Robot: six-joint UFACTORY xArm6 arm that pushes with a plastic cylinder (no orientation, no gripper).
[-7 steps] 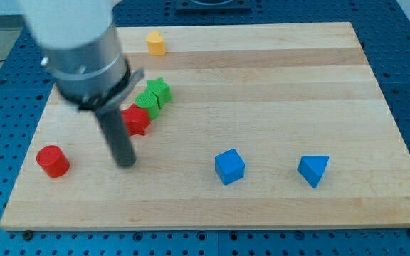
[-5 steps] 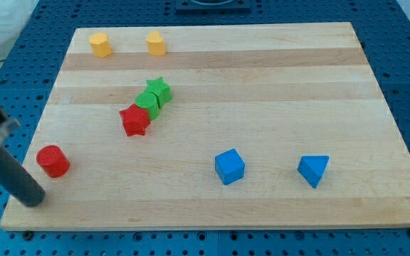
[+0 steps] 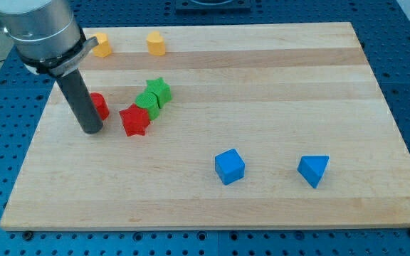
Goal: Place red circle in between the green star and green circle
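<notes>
Camera view: a wooden board (image 3: 276, 64) on a blue perforated bench, with my tip (image 3: 91, 129) resting on the board at the view's left, just below and left of the red circle (image 3: 99, 106), which the rod partly hides. The arm carries no claw, only the rod, so there is nothing to open, close or grip. The red circle lies just left of the red star (image 3: 134, 120), apart from it, and the red star in turn touches the green pair: the green circle (image 3: 146, 102) sits against the lower left of the green star (image 3: 159, 90), and the two appear to touch, though the join is hard to read at this size. Judged from this layout, the step in hand is the approach push, with the red circle near the cluster but not yet between the green blocks. The next move calls for steering the circle toward the seam of the green pair, most likely around or past the red star, which blocks the direct line; a straight push risks shoving the red star into the green blocks and scattering them. Count: two red blocks, two green blocks, two yellow blocks (image 3: 102, 45) (image 3: 156, 43) at the view's top, one blue cube (image 3: 229, 166) and one blue wedge-like block (image 3: 313, 171) at the view's bottom right; eight in all
</notes>
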